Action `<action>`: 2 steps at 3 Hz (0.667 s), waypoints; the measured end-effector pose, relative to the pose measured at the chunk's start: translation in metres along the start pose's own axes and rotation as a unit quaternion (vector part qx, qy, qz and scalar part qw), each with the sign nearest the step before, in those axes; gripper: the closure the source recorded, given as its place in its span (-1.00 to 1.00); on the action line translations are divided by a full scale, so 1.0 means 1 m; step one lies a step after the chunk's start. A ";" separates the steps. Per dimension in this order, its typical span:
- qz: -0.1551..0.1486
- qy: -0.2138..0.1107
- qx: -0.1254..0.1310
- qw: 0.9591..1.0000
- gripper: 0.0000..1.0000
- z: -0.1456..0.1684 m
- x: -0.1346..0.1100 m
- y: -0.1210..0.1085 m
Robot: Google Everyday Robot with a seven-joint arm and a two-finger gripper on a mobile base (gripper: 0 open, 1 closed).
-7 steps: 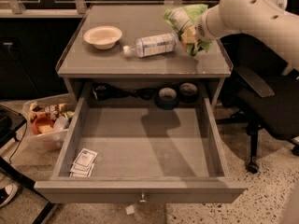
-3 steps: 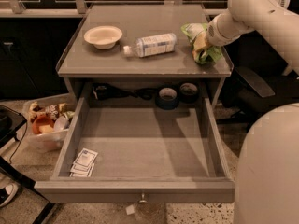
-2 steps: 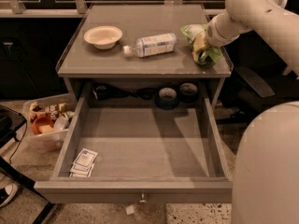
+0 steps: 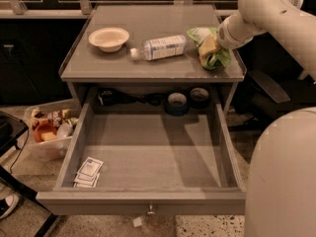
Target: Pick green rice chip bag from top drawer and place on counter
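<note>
The green rice chip bag (image 4: 211, 49) lies on the right side of the counter (image 4: 148, 69), close to its right rim. My gripper (image 4: 218, 39) is at the bag's right end, right against it, with my white arm reaching in from the upper right. The arm and the bag hide most of the gripper. The top drawer (image 4: 148, 154) is pulled fully open below the counter. It holds a few small white packets (image 4: 89, 172) in its front left corner.
A clear bottle (image 4: 158, 47) lies on the counter just left of the bag, and a beige bowl (image 4: 109, 37) stands further left. Two tape rolls (image 4: 177, 102) sit at the back inside the drawer. A bin of clutter (image 4: 49, 128) is on the floor left. My white body (image 4: 281, 177) fills the lower right.
The bag came down with my gripper from above the counter's right side onto the counter. Over the last second the bag has shifted slightly left.
</note>
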State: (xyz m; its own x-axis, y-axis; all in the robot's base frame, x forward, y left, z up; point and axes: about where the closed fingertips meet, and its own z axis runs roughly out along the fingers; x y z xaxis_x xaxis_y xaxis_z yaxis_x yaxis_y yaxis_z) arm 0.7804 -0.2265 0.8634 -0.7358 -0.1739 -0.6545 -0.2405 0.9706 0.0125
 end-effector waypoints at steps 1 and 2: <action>0.000 0.000 0.000 1.000 -1.00 0.000 0.000 0.000; 0.000 0.000 0.000 1.000 -1.00 0.000 0.000 0.000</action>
